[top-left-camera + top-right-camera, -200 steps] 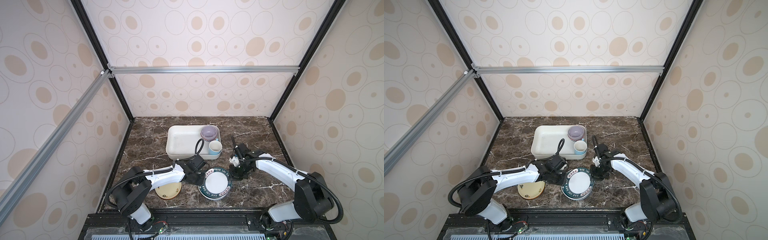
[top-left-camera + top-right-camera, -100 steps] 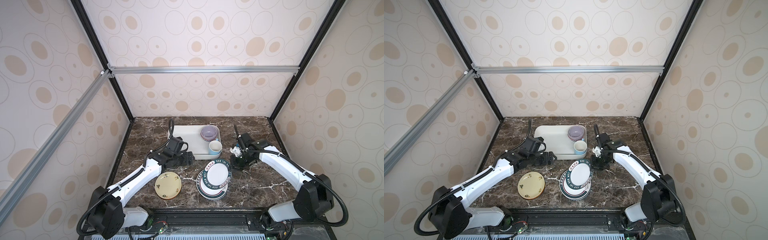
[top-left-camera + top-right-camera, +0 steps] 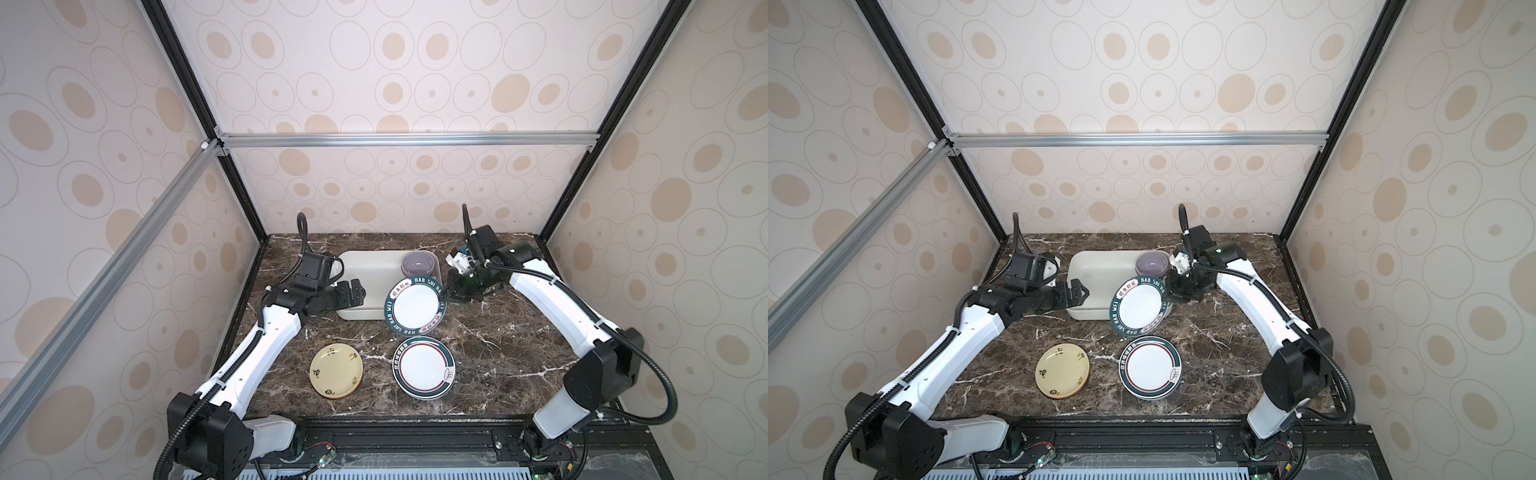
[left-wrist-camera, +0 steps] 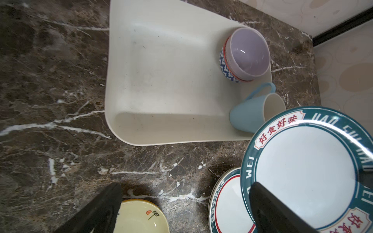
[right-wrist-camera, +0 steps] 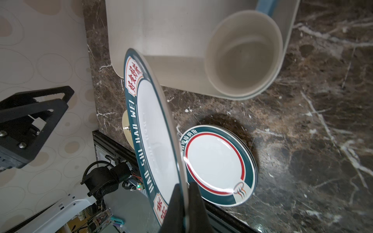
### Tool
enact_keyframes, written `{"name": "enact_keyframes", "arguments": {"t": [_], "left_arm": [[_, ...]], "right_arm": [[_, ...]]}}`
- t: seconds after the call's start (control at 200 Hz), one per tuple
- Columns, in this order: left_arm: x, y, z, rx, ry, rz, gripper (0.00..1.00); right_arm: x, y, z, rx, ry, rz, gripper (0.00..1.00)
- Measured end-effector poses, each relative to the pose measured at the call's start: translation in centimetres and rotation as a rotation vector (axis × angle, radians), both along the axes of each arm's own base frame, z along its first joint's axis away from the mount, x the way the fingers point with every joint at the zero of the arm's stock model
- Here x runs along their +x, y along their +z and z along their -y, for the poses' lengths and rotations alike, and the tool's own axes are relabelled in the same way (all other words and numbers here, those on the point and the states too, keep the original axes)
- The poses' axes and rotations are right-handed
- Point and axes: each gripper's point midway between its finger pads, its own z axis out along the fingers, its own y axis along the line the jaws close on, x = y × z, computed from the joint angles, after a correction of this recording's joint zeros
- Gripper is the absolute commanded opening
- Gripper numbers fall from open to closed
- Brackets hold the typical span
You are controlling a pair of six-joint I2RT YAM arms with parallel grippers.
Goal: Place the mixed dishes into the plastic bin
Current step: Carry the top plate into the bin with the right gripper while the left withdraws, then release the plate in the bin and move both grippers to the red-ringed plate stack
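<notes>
My right gripper (image 3: 448, 294) (image 5: 184, 186) is shut on the rim of a green-rimmed white plate (image 3: 415, 307) (image 3: 1139, 305) (image 5: 153, 125), holding it tilted in the air at the front right corner of the plastic bin (image 3: 370, 270) (image 3: 1100, 270) (image 4: 161, 70). Inside the bin sit a lilac bowl (image 3: 419, 262) (image 4: 246, 52) and a light blue mug (image 4: 248, 115) (image 5: 242, 54). My left gripper (image 3: 353, 293) (image 3: 1077, 293) (image 4: 185, 187) is open and empty above the bin's front left edge. Another green-rimmed plate (image 3: 424, 368) (image 5: 214, 161) and a pale yellow plate (image 3: 336, 370) (image 4: 141, 217) lie on the table.
The dark marble table (image 3: 498, 332) is boxed in by patterned walls and black frame posts. Both plates on the table lie near its front edge, between the two arms. The bin stands at the back middle.
My left gripper opened, left the plates and swung back to the bin's front left edge. The right gripper lifted the green-rimmed plate off the stack and raised it toward the bin.
</notes>
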Motion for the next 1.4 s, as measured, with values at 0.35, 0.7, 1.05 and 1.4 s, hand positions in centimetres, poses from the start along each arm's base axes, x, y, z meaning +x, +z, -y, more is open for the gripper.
{"name": "enact_keyframes", "arguments": {"t": [0.35,0.7,1.05,1.4], "left_arm": [[2.8,1.6,-4.6,-0.003,0.066,0.032,0.99],[6.4,2.0,-7.5,0.014,0.079,0.023,0.99],[7.3,-0.6,-6.8,-0.017,0.037,-0.048,0.99],[7.4,-0.5,-6.1,-0.054,0.009,-0.043,0.99]], "right_arm": [[11.5,-4.5,-7.3,0.013,0.026,0.025,0.0],[15.0,-12.5,-10.4,0.001,-0.004,-0.058,0.0],[15.2,-14.2,-12.3,0.029,0.004,-0.068,0.14],[14.1,-15.2,-12.1,-0.002,0.048,-0.094,0.48]]}}
